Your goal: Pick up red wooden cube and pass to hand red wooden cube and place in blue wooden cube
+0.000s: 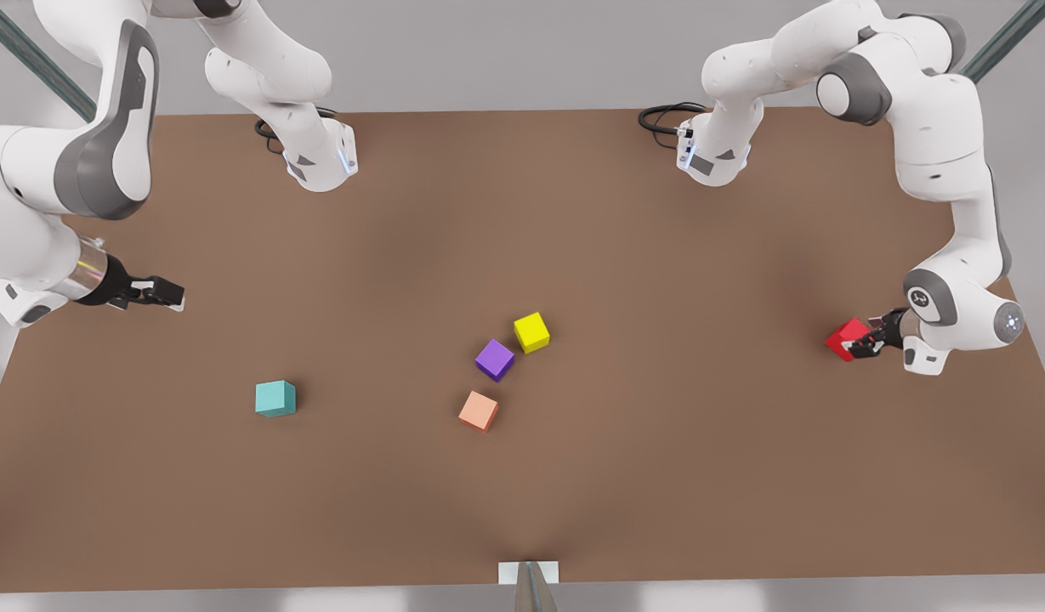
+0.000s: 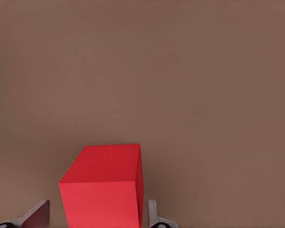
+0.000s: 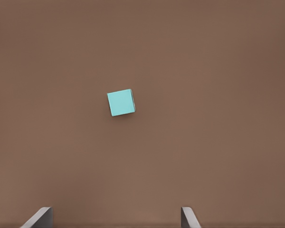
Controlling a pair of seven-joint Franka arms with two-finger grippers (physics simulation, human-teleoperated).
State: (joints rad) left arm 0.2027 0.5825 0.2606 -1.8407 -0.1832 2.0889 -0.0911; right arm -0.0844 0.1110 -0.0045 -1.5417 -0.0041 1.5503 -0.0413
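Note:
The red wooden cube sits near the table's edge on the front view's right. My left gripper is shut on it. In the left wrist view the red wooden cube fills the space between the left gripper's two fingers. I cannot tell whether it rests on the table. The blue wooden cube, teal in colour, lies on the front view's left. My right gripper, the hand, hovers open and empty above and beyond it. The right wrist view has the blue wooden cube ahead of the right gripper.
A yellow cube, a purple cube and a salmon cube cluster at the middle of the brown table. Both arm bases stand at the table's far edge.

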